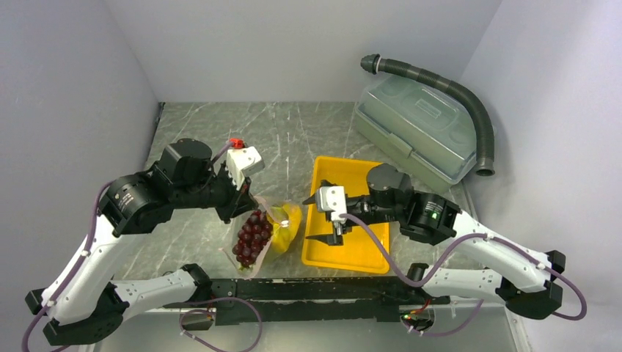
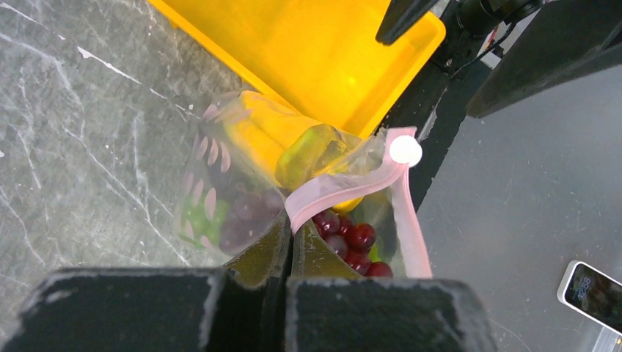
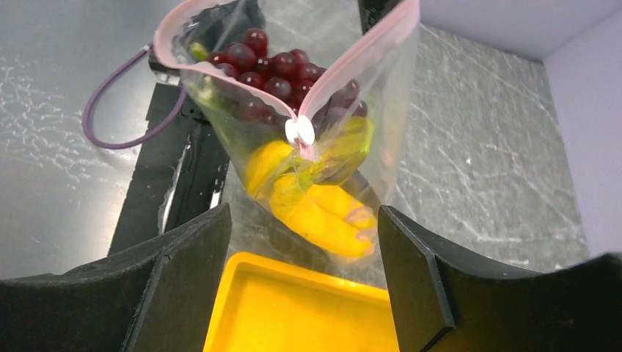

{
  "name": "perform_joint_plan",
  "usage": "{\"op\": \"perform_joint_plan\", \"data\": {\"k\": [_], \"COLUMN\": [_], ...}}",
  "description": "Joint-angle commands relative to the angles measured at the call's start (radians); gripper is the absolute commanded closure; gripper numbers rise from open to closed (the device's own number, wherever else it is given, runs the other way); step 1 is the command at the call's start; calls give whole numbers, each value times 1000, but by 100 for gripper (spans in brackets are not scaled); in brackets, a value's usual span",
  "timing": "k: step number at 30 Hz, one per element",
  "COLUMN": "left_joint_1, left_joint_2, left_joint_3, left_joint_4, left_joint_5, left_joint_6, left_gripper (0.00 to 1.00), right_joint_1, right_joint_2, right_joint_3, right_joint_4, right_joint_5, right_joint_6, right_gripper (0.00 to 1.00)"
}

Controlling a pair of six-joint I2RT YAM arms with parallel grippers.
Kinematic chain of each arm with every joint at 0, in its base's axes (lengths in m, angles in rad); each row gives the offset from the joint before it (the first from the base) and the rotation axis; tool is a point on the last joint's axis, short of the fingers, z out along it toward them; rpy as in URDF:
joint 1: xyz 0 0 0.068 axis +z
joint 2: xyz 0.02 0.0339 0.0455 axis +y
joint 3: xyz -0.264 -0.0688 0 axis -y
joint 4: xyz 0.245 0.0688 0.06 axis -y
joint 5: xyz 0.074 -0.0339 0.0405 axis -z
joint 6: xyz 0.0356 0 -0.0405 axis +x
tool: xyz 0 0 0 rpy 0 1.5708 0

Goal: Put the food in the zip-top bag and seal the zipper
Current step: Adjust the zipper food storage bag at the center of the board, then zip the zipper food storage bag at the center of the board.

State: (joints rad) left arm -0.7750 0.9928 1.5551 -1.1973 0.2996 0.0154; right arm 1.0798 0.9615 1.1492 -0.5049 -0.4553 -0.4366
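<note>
The zip-top bag lies between the arms, left of the yellow tray. It holds the food: dark red grapes and yellow bananas. My left gripper is shut on the pink zipper at one corner of the mouth. Its white slider sits at the other end. In the right wrist view the zipper splits into two strips from the slider, so the mouth gapes over the grapes. My right gripper stands open over the tray, short of the bag, with nothing between its fingers.
A translucent grey-green lidded box stands at the back right with a black corrugated hose curving over it. A black rail runs along the near edge. A phone lies on the grey surface beyond the rail.
</note>
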Motion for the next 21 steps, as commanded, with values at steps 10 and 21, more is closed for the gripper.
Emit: {"op": "perform_joint_plan", "data": {"k": [10,21], "left_joint_1": [-2,-1], "left_joint_2": [-2,-7], "left_joint_3": [46,36], "left_joint_4": [84,81], "left_joint_5": [34,39], "left_joint_6": [14,1], "left_gripper": [100,100], "right_joint_1": [164,218], "right_joint_2": [146,174], "right_joint_3": [26,52], "right_joint_4": [126,141], "right_joint_5": [133,270], "right_joint_6": [-190,-207], "right_gripper": [30,42]}}
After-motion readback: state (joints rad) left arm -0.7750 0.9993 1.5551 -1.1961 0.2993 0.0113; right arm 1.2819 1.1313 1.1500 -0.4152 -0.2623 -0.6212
